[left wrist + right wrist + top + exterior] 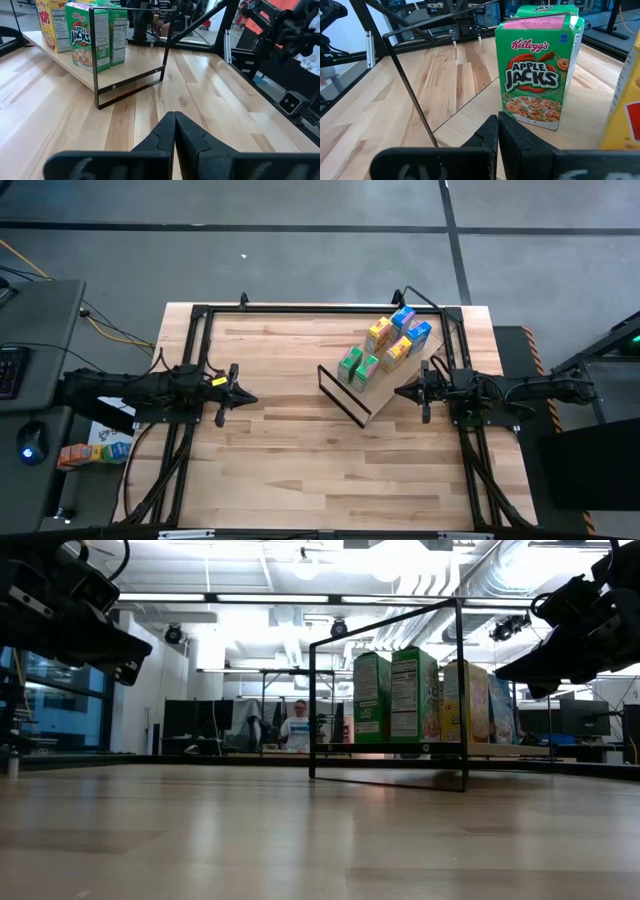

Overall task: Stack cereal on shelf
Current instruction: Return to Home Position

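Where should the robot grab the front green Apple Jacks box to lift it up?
Probably near the top, pinching its two narrow sides and coming down from above. The green Apple Jacks box stands upright on the shelf. Another green box sits close behind it and a yellow box stands beside it, so only the top is fully free. The right gripper, which is shut, is nearest.

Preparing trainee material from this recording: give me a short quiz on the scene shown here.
1. True or false: the left gripper and right gripper both have their fingers shut, holding nothing.
2. How many cereal boxes stand on the shelf?
3. Which boxes stand nearest the black frame? A blue; B green; C yellow-orange.
Key: 1 true; 2 six; 3 B.
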